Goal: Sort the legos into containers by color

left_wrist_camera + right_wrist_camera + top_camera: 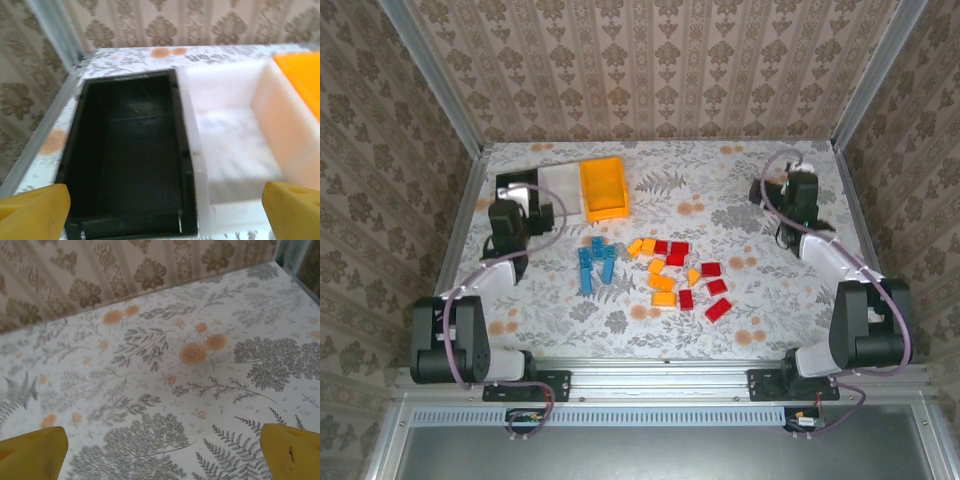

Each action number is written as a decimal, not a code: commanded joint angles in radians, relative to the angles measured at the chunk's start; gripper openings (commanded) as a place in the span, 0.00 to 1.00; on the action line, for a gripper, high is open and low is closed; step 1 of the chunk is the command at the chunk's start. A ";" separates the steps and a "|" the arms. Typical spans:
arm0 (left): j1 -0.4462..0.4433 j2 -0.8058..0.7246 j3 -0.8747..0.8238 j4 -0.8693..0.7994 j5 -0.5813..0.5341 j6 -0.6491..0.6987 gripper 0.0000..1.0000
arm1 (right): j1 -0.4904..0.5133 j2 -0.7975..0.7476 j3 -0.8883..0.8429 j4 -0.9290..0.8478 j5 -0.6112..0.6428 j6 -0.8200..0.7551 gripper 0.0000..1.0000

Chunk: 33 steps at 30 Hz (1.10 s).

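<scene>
Top view: legos point(663, 283) loose mid-worktop point(740, 190), bins point(603, 188) far left. Left wrist view: my left jaws apart, black bin point(130, 150) just ahead. Right wrist view: right jaws apart over floral worktop.

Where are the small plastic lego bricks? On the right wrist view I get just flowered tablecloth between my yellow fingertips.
Observer: To the left of the right gripper, mid-way across the flowered table: blue bricks, then orange bricks, with red bricks rightmost.
Operator: And the bins?
Observer: At the far left, joined in a row: black rectangular plastic bin, white bin, orange-yellow bin.
Operator: Anything sorted yet?
Observer: No, all three bins look empty.
Operator: Left arm?
Observer: The left gripper hovers open above the black and white bins.
</scene>
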 commanded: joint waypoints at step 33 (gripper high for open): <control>-0.329 0.790 1.272 -1.194 0.343 -0.268 0.92 | 0.259 0.108 0.298 -0.929 -0.326 0.134 1.00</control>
